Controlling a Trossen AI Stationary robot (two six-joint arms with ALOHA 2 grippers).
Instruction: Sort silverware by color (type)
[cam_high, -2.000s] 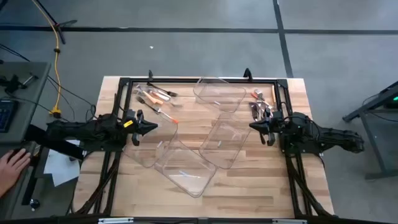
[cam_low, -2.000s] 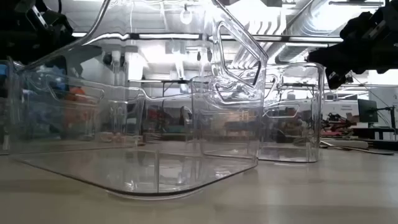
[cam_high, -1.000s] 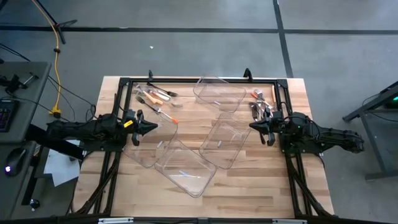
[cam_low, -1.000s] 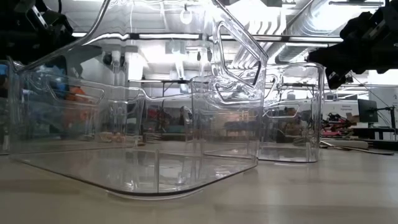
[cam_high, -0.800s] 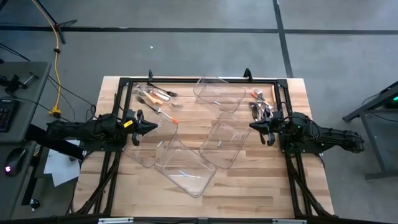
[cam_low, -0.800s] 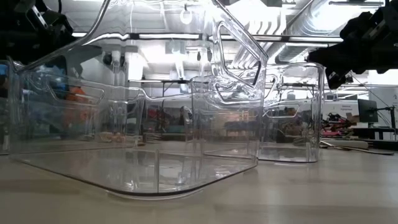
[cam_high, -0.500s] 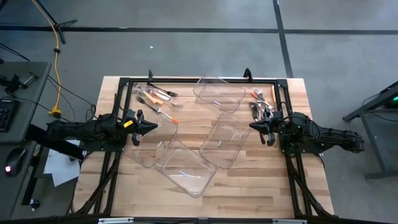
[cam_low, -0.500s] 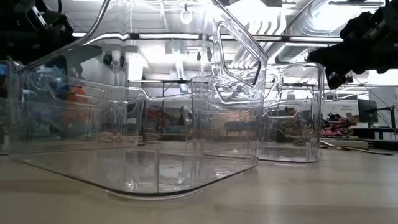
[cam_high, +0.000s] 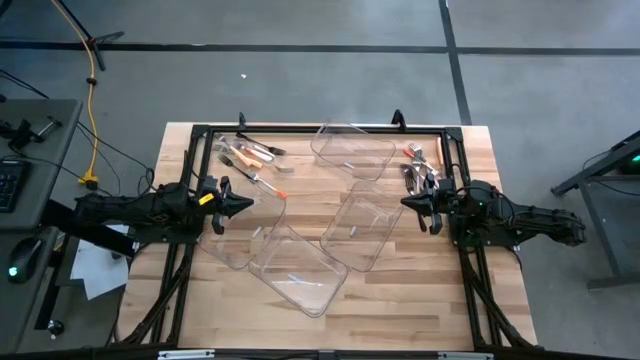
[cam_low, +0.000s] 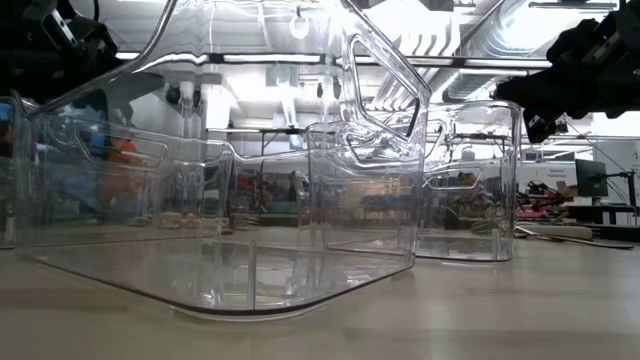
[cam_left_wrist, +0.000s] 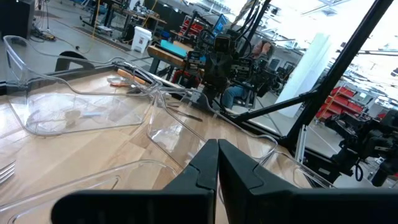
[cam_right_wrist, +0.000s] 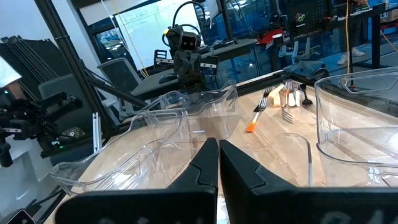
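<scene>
High view: the silverware is seen in two loose groups at the far end of the table (cam_high: 400, 300). One group (cam_high: 250, 158), with orange and white handles, is laid at the far left corner, most long axes running left to right with a slight slant. The other group (cam_high: 422, 165) is piled at the far right corner, its pieces lying roughly front to back.

Four clear bins are scattered between the groups: one (cam_high: 353, 150) at the far middle, one (cam_high: 362, 228) right of centre, one (cam_high: 297, 265) near the front, and one (cam_high: 240, 235) just beside the left gripper.

The left gripper (cam_high: 247, 204) is held well above the table's left side, pointing inward, fingers pressed together and empty. The right gripper (cam_high: 406, 202) is mirrored at the right side, likewise closed on nothing, just in front of the right group.
</scene>
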